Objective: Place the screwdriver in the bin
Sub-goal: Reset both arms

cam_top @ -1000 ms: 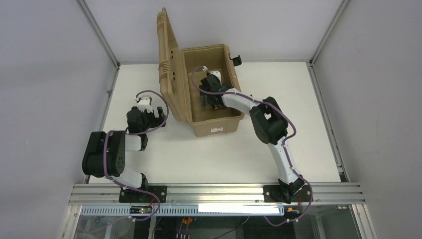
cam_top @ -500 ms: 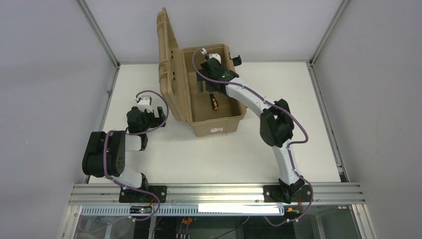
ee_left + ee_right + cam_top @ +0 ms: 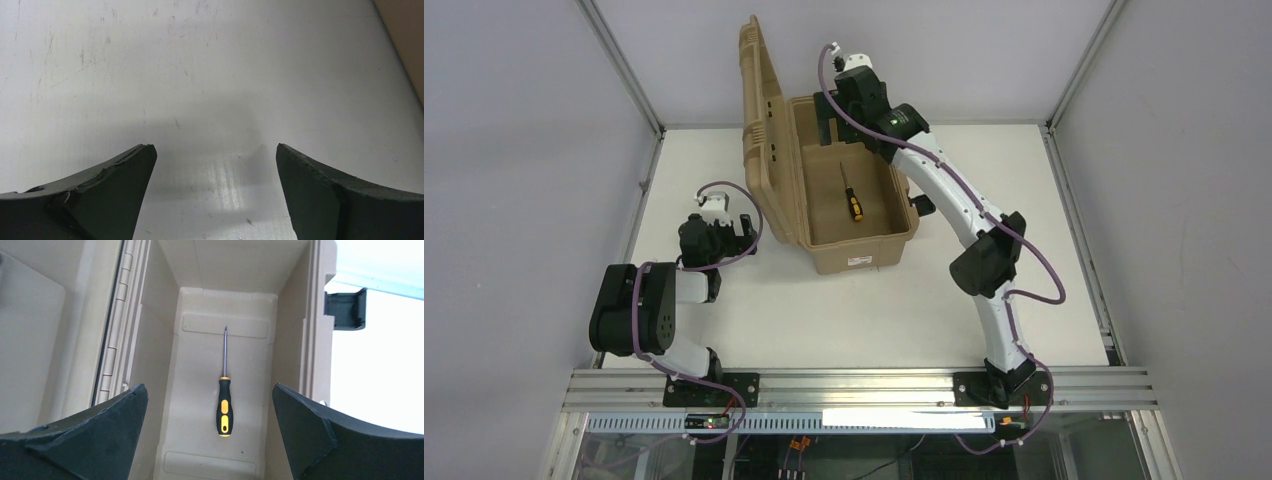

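Your small black-and-yellow-handled metal screwdriver [image 3: 224,405] lies flat on the floor of the deep tan plastic bin [image 3: 864,256], right gripper [image 3: 210,390] spread empty above it, left gripper [image 3: 215,148] spread over the white table [image 3: 200,65].

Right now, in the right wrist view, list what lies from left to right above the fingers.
lid → hinges → screwdriver → right wall of the bin → black latch → white table
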`<action>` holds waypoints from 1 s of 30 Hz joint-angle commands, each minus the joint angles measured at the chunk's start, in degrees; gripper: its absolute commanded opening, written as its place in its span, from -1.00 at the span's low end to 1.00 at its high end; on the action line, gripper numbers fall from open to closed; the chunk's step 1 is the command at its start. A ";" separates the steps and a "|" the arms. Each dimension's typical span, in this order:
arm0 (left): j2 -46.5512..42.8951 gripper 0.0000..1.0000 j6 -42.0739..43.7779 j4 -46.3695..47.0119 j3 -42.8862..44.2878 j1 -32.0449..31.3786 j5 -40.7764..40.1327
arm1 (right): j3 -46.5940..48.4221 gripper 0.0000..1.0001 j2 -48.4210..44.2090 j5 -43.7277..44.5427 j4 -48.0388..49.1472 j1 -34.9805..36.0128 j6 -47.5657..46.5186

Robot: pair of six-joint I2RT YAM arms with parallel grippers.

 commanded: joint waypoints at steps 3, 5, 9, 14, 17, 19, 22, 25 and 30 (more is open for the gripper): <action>-1.56 0.98 -0.44 0.84 0.02 -0.46 -1.08 | 3.63 0.98 -6.92 0.58 -3.65 -1.41 -5.89; -1.55 0.98 -0.47 0.84 0.01 -0.46 -1.13 | 2.21 0.98 -8.70 -0.65 -3.99 -3.35 -6.92; -1.54 0.98 -0.43 0.85 0.01 -0.42 -1.09 | -2.67 0.98 -13.44 -3.50 -3.05 -7.73 -8.33; -1.55 0.98 -0.42 0.86 0.01 -0.46 -1.08 | -4.23 0.98 -16.49 -8.05 -5.96 -15.04 -10.09; -1.55 0.98 -0.43 0.84 0.01 -0.40 -1.08 | -7.19 0.98 -18.95 -9.77 -5.53 -19.90 -11.00; -1.55 0.98 -0.43 0.84 0.02 -0.46 -1.07 | -10.32 0.98 -20.97 -10.79 -4.54 -22.90 -10.94; -1.55 0.98 -0.43 0.85 0.01 -0.42 -1.08 | -14.12 0.98 -23.57 -13.44 -3.09 -27.49 -10.95; -1.57 0.98 -0.43 0.84 0.01 -0.45 -1.08 | -16.87 0.98 -25.72 -15.55 -2.77 -31.58 -12.57; -1.55 0.98 -0.43 0.84 0.01 -0.46 -1.11 | -20.18 0.99 -28.10 -19.16 -2.35 -37.06 -12.60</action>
